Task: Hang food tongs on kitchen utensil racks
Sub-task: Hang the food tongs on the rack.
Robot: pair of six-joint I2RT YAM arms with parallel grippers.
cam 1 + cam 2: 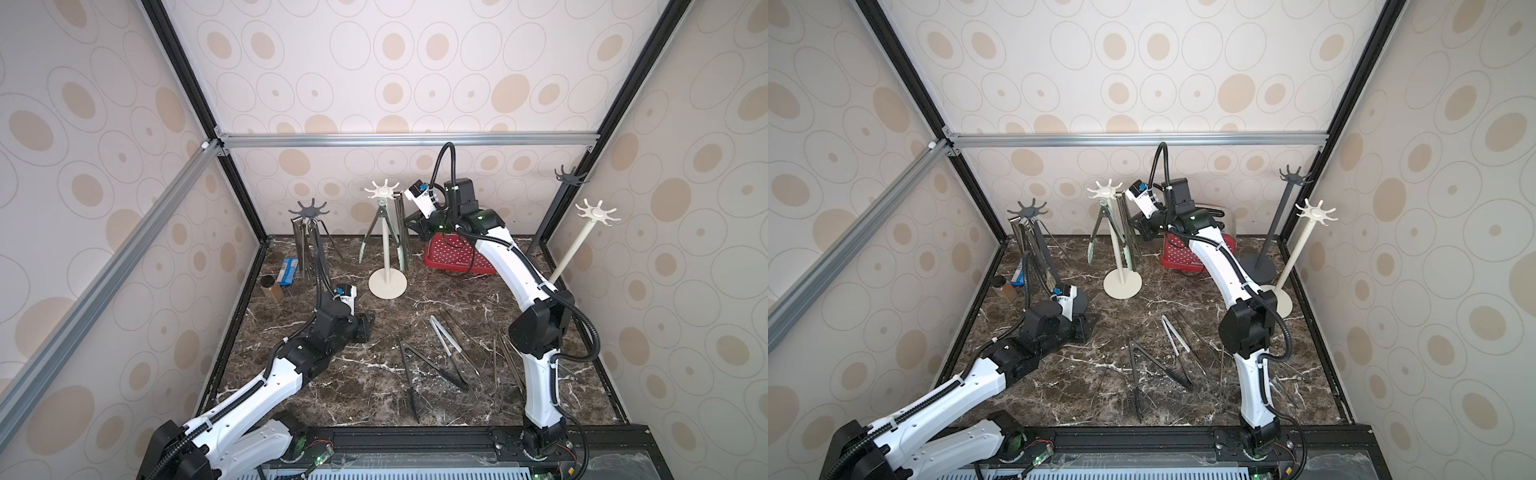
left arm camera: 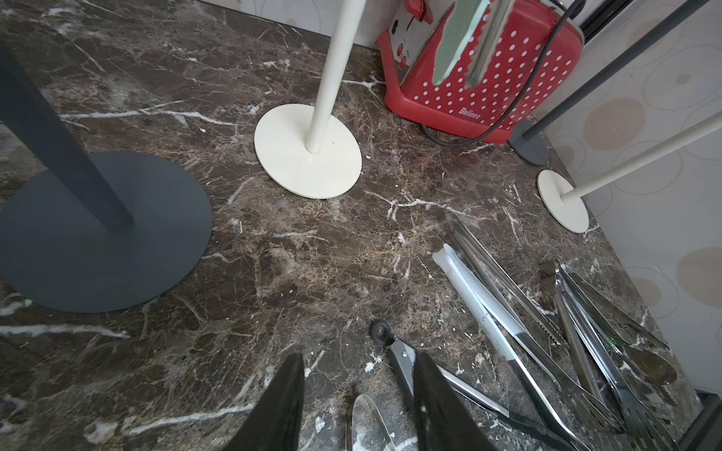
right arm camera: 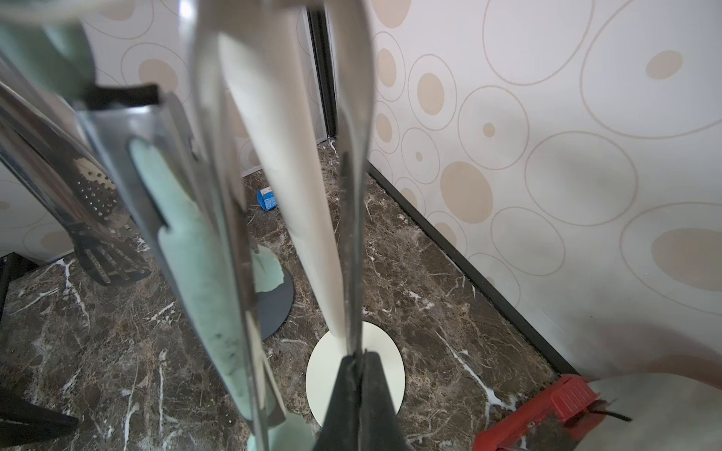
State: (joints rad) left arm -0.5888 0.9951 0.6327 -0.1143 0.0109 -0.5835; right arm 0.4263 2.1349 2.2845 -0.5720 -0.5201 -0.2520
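Food tongs: loose pile lying on the bench, in front of the centre cream rack, towards the right arm.
Held steel tongs: upright, just beside that rack's pole, top end near its crown.
Right claw: clamped shut on the held steel tongs.
Left claw: fingers apart, gripping nothing, low over the bench in front of that rack, black-handled pair just beside it.
Green-tipped tongs: hanging from that rack's crown.
Dark grey rack: left of the cream rack, several tongs hanging.
Toaster: right of the cream rack.
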